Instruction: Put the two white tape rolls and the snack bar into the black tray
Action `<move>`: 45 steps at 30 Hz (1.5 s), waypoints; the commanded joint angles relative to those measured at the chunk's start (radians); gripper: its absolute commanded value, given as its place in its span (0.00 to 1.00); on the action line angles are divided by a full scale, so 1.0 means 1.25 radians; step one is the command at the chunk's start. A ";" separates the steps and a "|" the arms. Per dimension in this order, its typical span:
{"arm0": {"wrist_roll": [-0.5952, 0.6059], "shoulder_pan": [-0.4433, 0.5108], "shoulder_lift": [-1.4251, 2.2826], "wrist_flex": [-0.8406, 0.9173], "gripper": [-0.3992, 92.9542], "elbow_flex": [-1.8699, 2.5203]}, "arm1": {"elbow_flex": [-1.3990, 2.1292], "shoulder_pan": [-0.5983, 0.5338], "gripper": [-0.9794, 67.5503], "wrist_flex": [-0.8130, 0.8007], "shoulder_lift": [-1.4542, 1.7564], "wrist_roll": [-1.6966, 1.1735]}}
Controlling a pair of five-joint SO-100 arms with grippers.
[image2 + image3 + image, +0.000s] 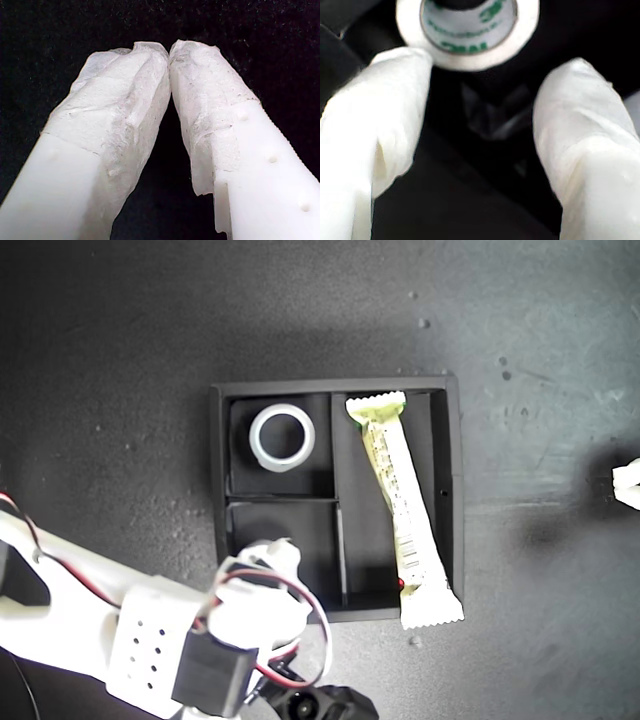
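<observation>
One dark grey, speckled tabletop (120, 360) fills the exterior view and carries every other item. At its centre lies the square matte black tray (452, 480), with a raised rim and three compartments: two small squares on the exterior view's left and one long rectangle on its right.

A white printed arm (80, 600) with red and black wires enters from the exterior view's lower left corner. Its tip hangs over the lower small compartment.

The long snack bar in its pale cream-green wrapper (400, 505) lies slantwise in the long compartment. Its upper crimped end is inside the tray, and its lower crimped end rests on the rim and juts past it onto the tabletop.

The all-white tape roll with a wide hole (254, 437) lies flat in the upper small compartment.

The smaller white tape roll with a green-printed inner core (470, 59) appears only in the second wrist view, on a black surface. Which compartment holds it cannot be told.

My second gripper (490, 75) has its wrapped fingers (395, 100) spread wide. One fingertip is at the roll's rim and nothing is held.

My first gripper (169, 47) hangs above plain black ground with its wrapped fingertips pressed together on nothing.
</observation>
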 commanded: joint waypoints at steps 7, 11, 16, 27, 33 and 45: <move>0.010 -0.049 0.459 0.015 0.09 0.335 | 0.009 0.031 0.01 0.026 0.007 -0.036; -0.001 -0.102 0.735 0.009 0.03 0.594 | 0.009 0.036 0.05 0.034 0.007 -0.022; -0.027 -0.150 1.103 -0.110 0.00 1.020 | 0.010 0.044 0.13 0.136 0.006 0.113; -0.133 -0.155 1.427 -0.383 0.00 1.637 | 0.010 -0.009 0.12 0.136 0.007 0.101; -0.160 -0.145 1.543 -0.484 0.00 1.798 | 0.010 -0.009 0.12 0.136 0.007 0.101; -0.228 -0.115 1.892 -0.472 0.00 2.053 | 0.010 -0.009 0.12 0.136 0.007 0.099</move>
